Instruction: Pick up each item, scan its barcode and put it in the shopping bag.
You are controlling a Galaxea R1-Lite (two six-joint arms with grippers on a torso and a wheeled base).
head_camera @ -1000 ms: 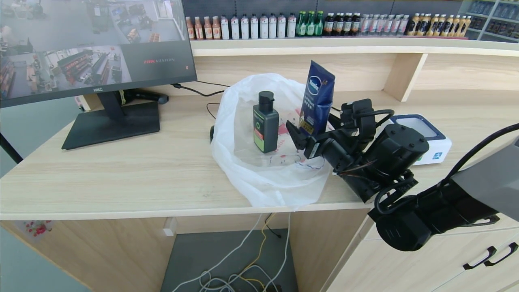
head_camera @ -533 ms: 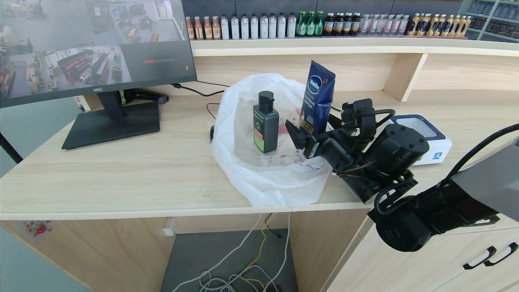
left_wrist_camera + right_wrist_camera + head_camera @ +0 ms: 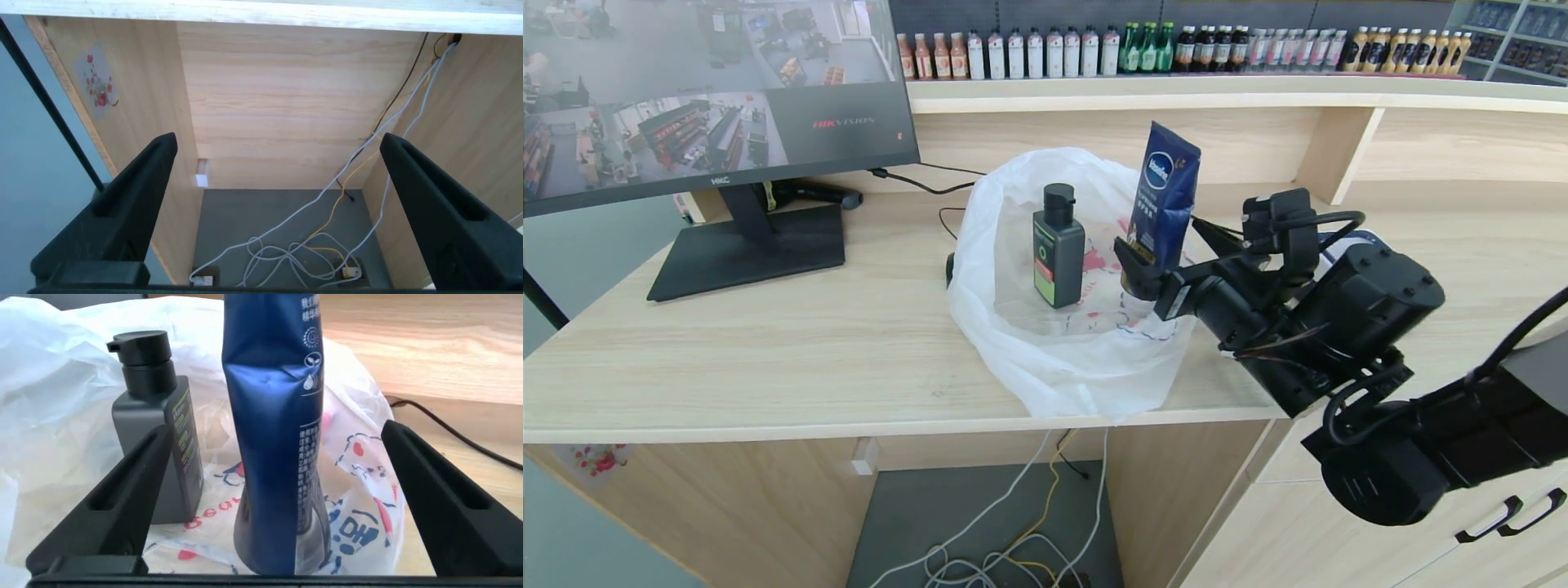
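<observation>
So, pretty much at the tail end of this one, I reckon. The tall dark-blue squeeze tube (image 3: 1164, 200) is standing upright on its cap inside the thin white plastic shopping bag (image 3: 1045, 359), just beside the dark grey flip-cap bottle (image 3: 1058, 249), which is also upright in there. The bag sits open on the pale wood counter (image 3: 768, 351), and I can't spot any other loose item waiting on it.

My right gripper (image 3: 1161, 245) is level with the lower half of the tube, jaws spread wide on either side of it. In the wrist cam there's clear daylight on both sides of the tube (image 3: 274, 441), so nothing is gripped. The left gripper (image 3: 278, 140) hangs below the counter edge facing the cabinet space and cables, jaws also wide and holding nothing.

Going by that, bagging looks done for both items (whether each barcode actually got scanned, I can't tell from here). What's left is mostly backing the right arm out without clipping the tube, which looks tippy on that small cap and crinkly plastic.
</observation>
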